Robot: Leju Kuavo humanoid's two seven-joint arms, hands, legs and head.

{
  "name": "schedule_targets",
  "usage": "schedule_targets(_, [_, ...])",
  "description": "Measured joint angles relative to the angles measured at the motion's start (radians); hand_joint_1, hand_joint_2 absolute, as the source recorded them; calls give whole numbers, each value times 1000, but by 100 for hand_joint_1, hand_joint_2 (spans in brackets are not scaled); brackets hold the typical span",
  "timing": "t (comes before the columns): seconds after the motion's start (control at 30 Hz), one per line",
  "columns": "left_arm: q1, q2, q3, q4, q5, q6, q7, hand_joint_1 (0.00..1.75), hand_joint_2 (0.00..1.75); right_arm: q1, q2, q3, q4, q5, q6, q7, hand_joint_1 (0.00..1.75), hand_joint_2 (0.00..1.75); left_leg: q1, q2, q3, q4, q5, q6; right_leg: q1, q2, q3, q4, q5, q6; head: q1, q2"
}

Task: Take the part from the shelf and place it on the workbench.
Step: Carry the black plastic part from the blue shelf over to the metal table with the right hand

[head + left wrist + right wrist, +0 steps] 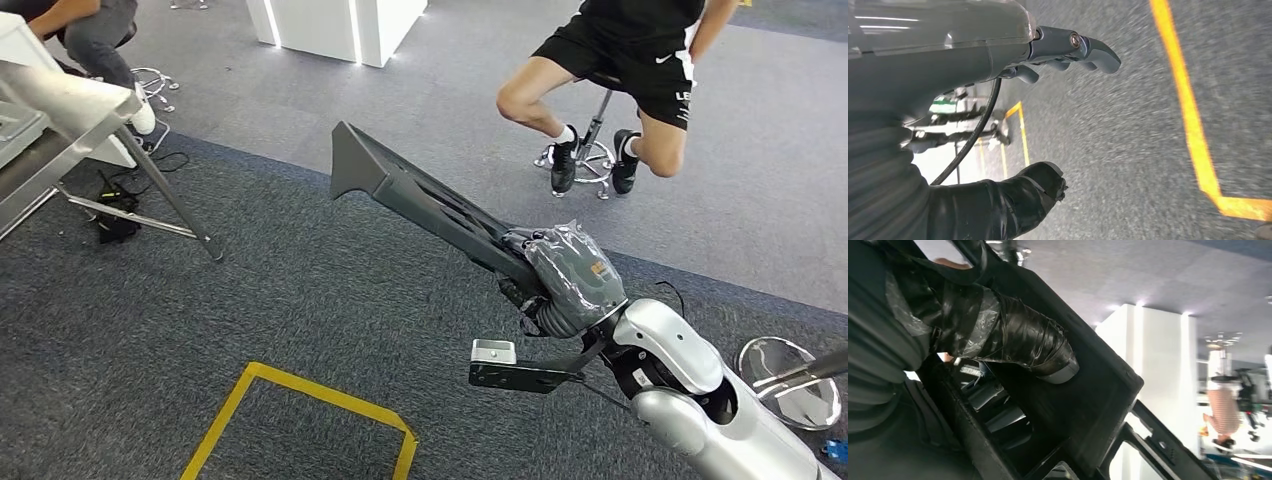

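A long dark grey plastic part (pixel 420 200) sticks out over the carpet, up and to the left from my right hand (pixel 565 275), which grips its near end. In the right wrist view the taped thumb (pixel 1013 342) presses on the part's black ribbed wall (pixel 1098 405), with the fingers wrapped round it below. My left hand (pixel 1048 120) hangs above the carpet with its fingers apart and nothing between them.
A metal-legged workbench (pixel 60 130) stands at the far left. Yellow tape (pixel 310 400) marks a box on the carpet below. A person on a stool (pixel 620 70) sits ahead to the right; another stool (pixel 790 380) stands near my right arm. A white counter (pixel 340 25) stands beyond.
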Motion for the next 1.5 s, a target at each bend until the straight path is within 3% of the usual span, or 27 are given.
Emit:
schedule_targets(0.07, [0, 0, 0, 0, 0, 0, 0, 0, 175, -1, -1, 0, 0, 0, 0, 0, 175, 175, 1, 28, 52, -97, 33, -3, -3, -20, -8, 27, -17, 20, 0, 0])
schedule_targets(0.13, [-1, -1, -1, 0, 0, 0, -1, 0, 175, -2, -2, 0, -1, 0, 0, 1, 175, 175, -6, 32, 58, -115, 31, 17, 0, -35, -14, 44, -27, 34, 1, 0])
schedule_targets(0.2, [0, 0, -1, 0, 0, 0, -1, 0, 175, -3, -2, 0, -3, 0, 0, 1, 175, 175, -6, 12, 55, -116, 35, 39, -3, -43, -12, 48, -31, 44, 2, 0])
schedule_targets(0.27, [0, 1, -1, 0, 0, 1, -1, 0, 175, -3, -3, 0, -4, 0, -1, 1, 175, 175, -6, -7, 55, -120, 41, 54, -11, -4, -25, 85, -64, 52, 5, 0])
schedule_targets(0.33, [-1, 1, -1, 0, 0, 1, 0, 0, 175, 0, -4, 0, -4, 0, -1, 1, 175, 175, -8, -25, 53, -122, 45, 64, -15, 55, -78, 203, -131, 54, 7, 0])
schedule_targets(0.4, [-2, 2, -1, 0, 0, 1, 0, 0, 175, 5, -4, 0, -4, 0, 0, 1, 175, 175, -14, -49, 48, -122, 48, 70, -13, 75, -141, 328, -176, 50, 8, 0])
schedule_targets(0.43, [-2, 2, -1, 0, 0, 1, 0, 0, 175, 7, -5, 0, -3, 0, 0, 1, 175, 175, -17, -63, 47, -122, 50, 72, -12, 78, -153, 346, -170, 46, 8, 0])
schedule_targets(0.5, [-1, 1, -1, 0, 0, 1, 0, 0, 175, 9, -5, 0, -3, 0, 0, 1, 175, 175, -22, -91, 47, -122, 53, 74, -7, 92, -117, 262, -108, 31, 8, 0])
schedule_targets(0.6, [-3, -1, -13, 0, -39, -2, -4, 0, 175, 40, -32, -14, -19, -1, -7, 36, 175, 175, -20, -127, 44, -121, 60, 69, 1, 160, -34, 77, -37, 10, 5, 0])
schedule_targets(0.63, [-2, -5, -31, 0, -68, -4, -4, 0, 175, 91, -68, -41, -46, -16, -29, 46, 175, 175, -16, -145, 42, -122, 63, 64, 5, 164, -22, 55, -36, 7, 4, 0])
schedule_targets(0.7, [5, -13, -82, 1, -112, -3, 2, 0, 175, 244, -159, -144, -112, -69, -82, 12, 175, 175, -12, -182, 39, -126, 67, 54, 8, 123, -7, 40, -35, 5, 8, 0])
schedule_targets(0.73, [12, -17, -104, 1, -120, -1, 7, 0, 175, 317, -190, -210, -135, -91, -99, -30, 175, 175, -13, -172, 35, -121, 62, 52, 7, 104, 1, 29, -31, 4, 10, 0])
schedule_targets(0.77, [16, -20, -120, 1, -122, 0, 10, 0, 175, 371, -209, -275, -150, -101, -100, -68, 175, 175, -17, -139, 26, -103, 46, 50, 5, 90, 5, 17, -25, 2, 10, 0])
schedule_targets(0.83, [19, -22, -143, 2, -124, 2, 12, 0, 175, 436, -229, -377, -175, -93, -80, -110, 175, 175, -20, -51, -13, -6, -22, 48, 3, 72, 4, 5, -16, 0, 9, 0])
schedule_targets(0.9, [13, -23, -162, 3, -124, 2, 11, 0, 175, 476, -239, -437, -200, -76, -56, -120, 175, 175, -15, -20, -57, 116, -84, 39, 2, 50, 1, 6, -15, 0, 9, 0])
schedule_targets(0.93, [9, -23, -169, 3, -124, 2, 10, 0, 175, 492, -242, -454, -208, -70, -47, -120, 175, 175, -13, -18, -62, 141, -91, 35, 0, 37, 0, 8, -16, 1, 8, 0])
schedule_targets(0.97, [7, -23, -175, 3, -124, 2, 11, 0, 175, 503, -243, -467, -214, -66, -42, -118, 175, 175, -11, -15, -49, 130, -81, 30, -2, 24, 0, 11, -18, 4, 9, 0])
schedule_targets(1.03, [5, -23, -183, 3, -123, 2, 13, 0, 175, 513, -245, -485, -223, -60, -36, -112, 175, 175, -10, 12, 27, 6, -29, 25, -7, 1, -2, 23, -24, 14, 8, 0])
schedule_targets(1.1, [4, -23, -187, 3, -119, 2, 18, 0, 175, 513, -247, -497, -229, -56, -34, -108, 175, 175, -16, 50, 89, -105, -1, 33, -5, -19, -3, 35, -32, 27, 8, 0])
schedule_targets(1.13, [3, -24, -188, 3, -116, 2, 22, 0, 175, 511, -248, -500, -231, -55, -33, -107, 175, 175, -19, 57, 98, -126, 0, 40, -4, -28, -3, 39, -34, 33, 9, 0])
schedule_targets(1.2, [2, -24, -191, 3, -111, 0, 30, 0, 175, 505, -251, -501, -233, -52, -31, -106, 175, 175, -24, 36, 94, -129, 5, 55, -4, -49, -2, 40, -35, 45, 9, 0])
schedule_targets(1.23, [3, -24, -191, 3, -110, -1, 34, 0, 175, 501, -251, -501, -233, -52, -30, -105, 175, 175, -24, 24, 93, -133, 9, 63, -8, -44, -1, 42, -39, 51, 10, 0])
schedule_targets(1.3, [2, -26, -192, 3, -108, -2, 39, 0, 175, 495, -252, -500, -233, -51, -29, -104, 175, 175, -21, 3, 95, -143, 19, 77, -16, 5, -18, 89, -76, 61, 13, 0])
schedule_targets(1.37, [0, -27, -192, 3, -105, -3, 42, 0, 175, 492, -253, -499, -232, -51, -29, -103, 175, 175, -20, -19, 92, -145, 25, 84, -20, 62, -74, 212, -145, 65, 16, 0])
schedule_targets(1.4, [-1, -28, -192, 3, -104, -3, 43, 0, 175, 490, -253, -496, -231, -50, -28, -103, 175, 175, -21, -32, 90, -144, 26, 85, -20, 72, -107, 279, -171, 66, 17, 0])
schedule_targets(1.47, [0, -28, -192, 3, -101, -3, 47, 0, 175, 485, -253, -488, -227, -48, -26, -102, 175, 175, -24, -60, 87, -139, 27, 86, -20, 78, -134, 331, -169, 64, 17, 0])
schedule_targets(1.5, [0, -28, -192, 3, -100, -3, 48, 0, 175, 481, -253, -485, -226, -47, -25, -101, 175, 175, -24, -75, 86, -136, 27, 86, -20, 81, -120, 297, -139, 61, 17, 0])
